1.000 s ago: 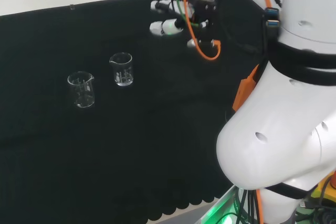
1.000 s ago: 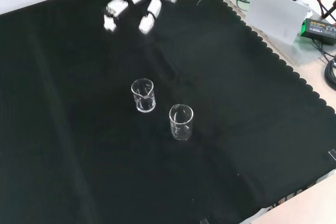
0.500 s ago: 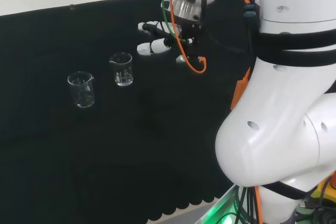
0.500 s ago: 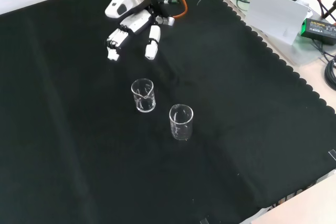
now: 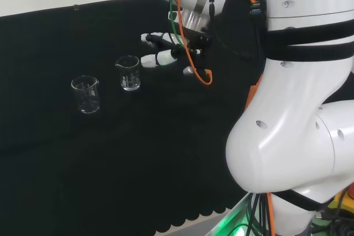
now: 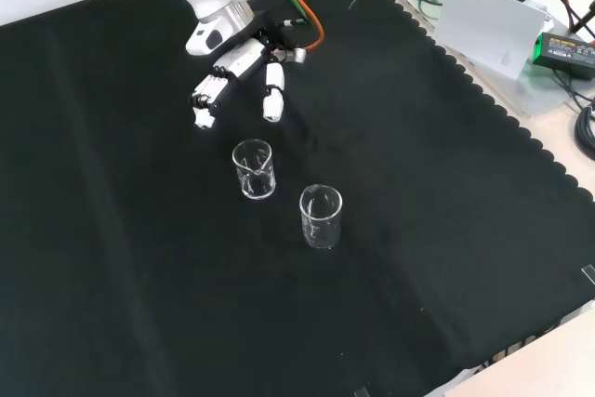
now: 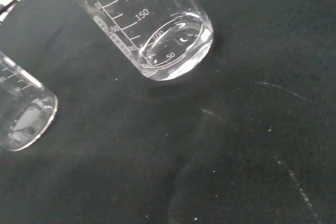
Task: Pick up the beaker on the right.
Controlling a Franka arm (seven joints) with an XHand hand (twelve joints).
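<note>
Two clear glass beakers stand upright on the black cloth. In the head view one beaker (image 5: 128, 73) is right of the other beaker (image 5: 86, 94). The front view shows them as a nearer-the-hand beaker (image 6: 253, 169) and a farther beaker (image 6: 321, 217). The hand (image 5: 166, 53) hovers just right of the right beaker in the head view, fingers straight and spread toward it, touching nothing. In the front view the hand (image 6: 237, 67) is above the beaker, apart from it. The wrist view shows a graduated beaker (image 7: 157, 30) close by and a second beaker (image 7: 21, 114) beside it.
The black cloth (image 6: 139, 276) has a scalloped edge at the right in the front view. Beyond it lie a white box (image 6: 488, 30) and a black power unit (image 6: 567, 53). The arm's white links (image 5: 298, 109) stand at the head view's right.
The hand has come down and moved toward the right beaker, leftward in the head view. Both beakers stayed put.
</note>
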